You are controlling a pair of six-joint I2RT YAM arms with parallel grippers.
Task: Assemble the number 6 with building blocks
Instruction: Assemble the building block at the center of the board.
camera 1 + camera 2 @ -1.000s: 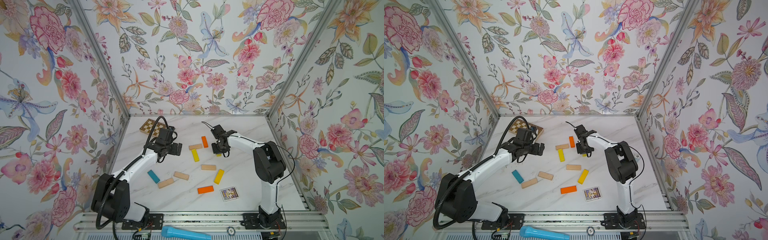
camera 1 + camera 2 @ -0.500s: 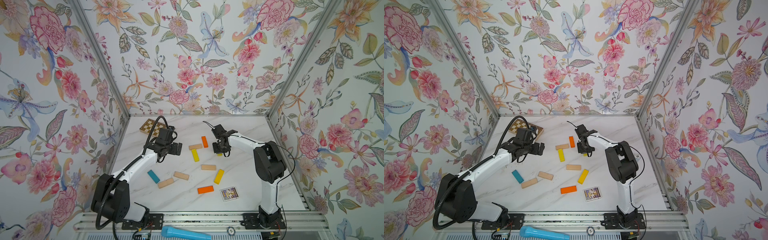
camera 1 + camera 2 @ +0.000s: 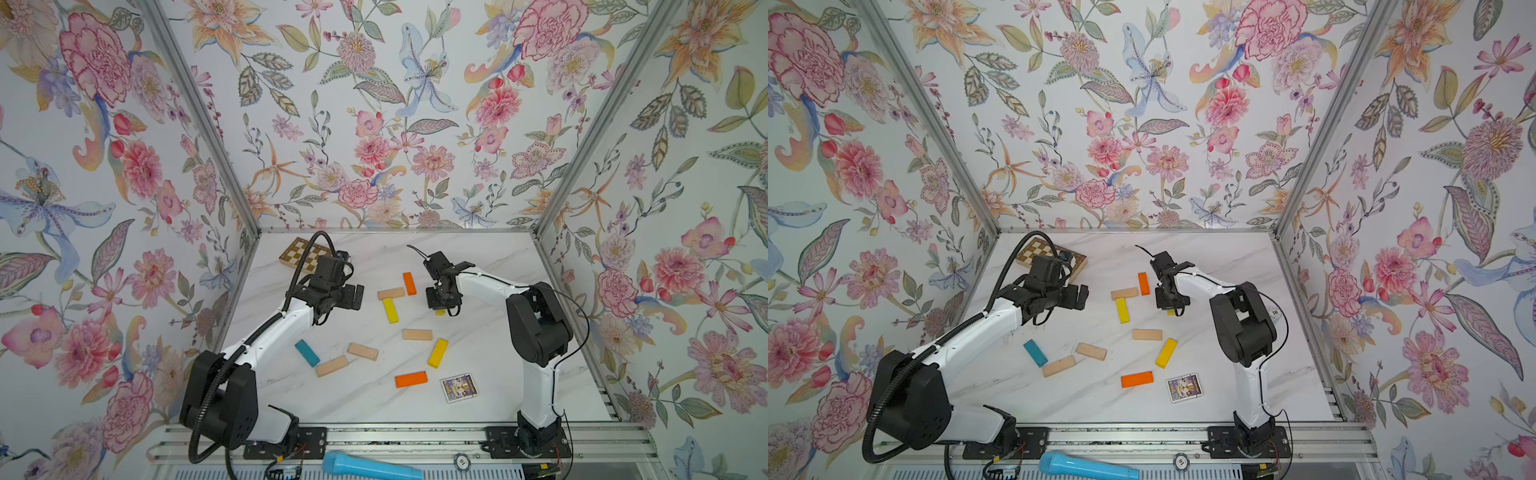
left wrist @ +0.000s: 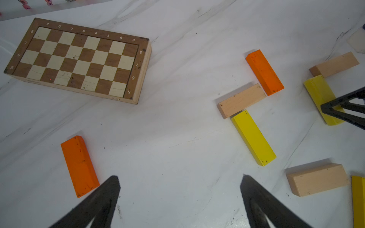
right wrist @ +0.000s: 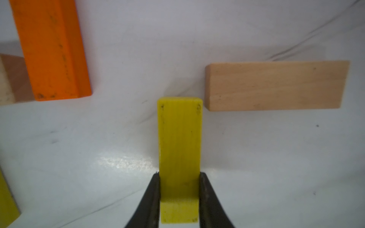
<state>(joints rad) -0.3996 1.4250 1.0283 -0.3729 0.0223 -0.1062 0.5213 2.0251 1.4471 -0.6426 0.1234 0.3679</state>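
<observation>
Yellow-painted wood fills the right end effector (image 5: 179, 175): its two black fingers (image 5: 150, 201) press the long sides of a yellow plank (image 5: 179, 138) near one end. The plank's free end lies just beside the end of a beige plank (image 5: 276, 84). I cannot tell whether they touch, or whether the gripped plank rests on the white marbled surface (image 3: 478, 374).

The number 6 (image 3: 392, 296) is only begun. A second beige plank (image 3: 390, 293) has an orange plank (image 3: 409, 283) touching one end and a second yellow plank (image 3: 390, 310) touching its side near the other end.

Nearer the arm bases the other building blocks lie loose and flat:
- a third beige plank (image 3: 417, 334)
- a third yellow plank (image 3: 438, 353)
- a second orange plank (image 3: 411, 379)
- a fourth beige plank (image 3: 363, 351)
- a fifth beige plank (image 3: 331, 366)
- a teal-blue plank (image 3: 307, 353)

The left wrist view shows a third orange plank (image 4: 79, 165) beside one finger of the left end effector (image 4: 180, 183). That end effector hangs over the surface with its fingers spread wide, gripping nothing.

The chequered board (image 3: 303, 257) is a shut wooden case at the far side behind the left arm; its inside is hidden. A picture card (image 3: 458, 387) lies flat near the second orange plank.
</observation>
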